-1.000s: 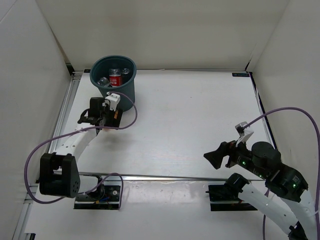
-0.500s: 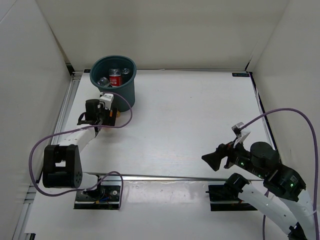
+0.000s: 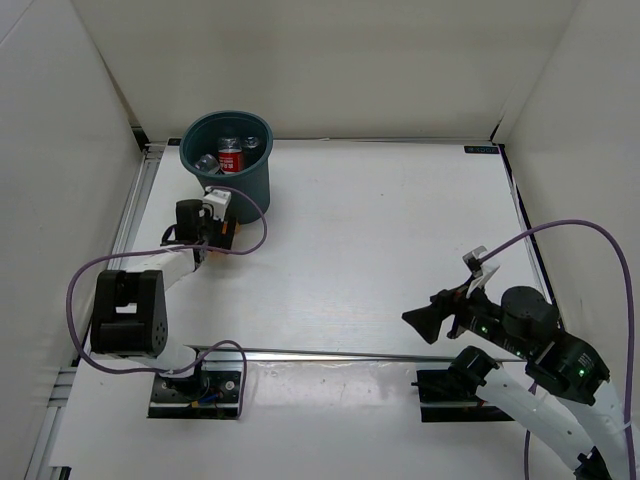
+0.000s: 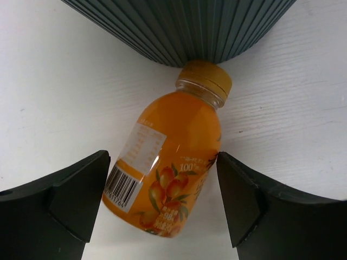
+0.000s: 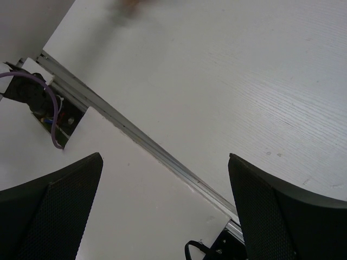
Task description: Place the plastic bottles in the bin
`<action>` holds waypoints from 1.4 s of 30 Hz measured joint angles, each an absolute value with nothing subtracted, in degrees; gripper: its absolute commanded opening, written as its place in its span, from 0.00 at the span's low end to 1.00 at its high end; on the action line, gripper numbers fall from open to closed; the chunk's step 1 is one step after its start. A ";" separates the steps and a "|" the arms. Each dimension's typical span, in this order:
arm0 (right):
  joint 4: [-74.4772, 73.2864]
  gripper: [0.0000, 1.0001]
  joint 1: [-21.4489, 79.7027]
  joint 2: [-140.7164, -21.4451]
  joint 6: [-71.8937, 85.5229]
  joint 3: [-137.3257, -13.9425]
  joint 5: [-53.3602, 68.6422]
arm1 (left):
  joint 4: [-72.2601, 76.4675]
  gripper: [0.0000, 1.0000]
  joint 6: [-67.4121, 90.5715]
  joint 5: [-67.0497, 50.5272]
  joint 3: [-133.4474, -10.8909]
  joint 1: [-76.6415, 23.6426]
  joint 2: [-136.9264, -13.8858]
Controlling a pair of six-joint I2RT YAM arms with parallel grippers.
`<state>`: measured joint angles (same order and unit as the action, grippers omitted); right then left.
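Note:
The stubby orange bottle (image 4: 173,157) lies on the table with its cap against the base of the dark teal bin (image 4: 179,27). My left gripper (image 4: 162,184) is open and straddles the bottle closely; the right finger touches it and a thin gap shows at the left finger. In the top view the left gripper (image 3: 215,226) sits at the bin's (image 3: 190,152) near side, with a sliver of orange (image 3: 233,229) showing. Inside the bin lie a red-labelled bottle (image 3: 231,160) and other clear bottles (image 3: 207,162). My right gripper (image 3: 422,318) is open and empty, held up at the front right (image 5: 165,206).
A metal rail (image 3: 330,354) runs across the near edge of the table, with the arm mounts in front of it. White walls enclose the table on the left, back and right. Purple cables loop around both arms.
The left arm's elbow has swung up and toward the bin while its gripper stayed at the bin's base over the orange bottle. The right gripper has hardly moved.

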<state>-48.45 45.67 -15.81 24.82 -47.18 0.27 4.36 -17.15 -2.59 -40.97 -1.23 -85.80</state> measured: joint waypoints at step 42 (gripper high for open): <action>-46.52 1.00 45.67 -7.70 25.23 -44.07 -6.81 | -0.62 0.11 -9.28 10.20 -37.21 -7.70 -70.98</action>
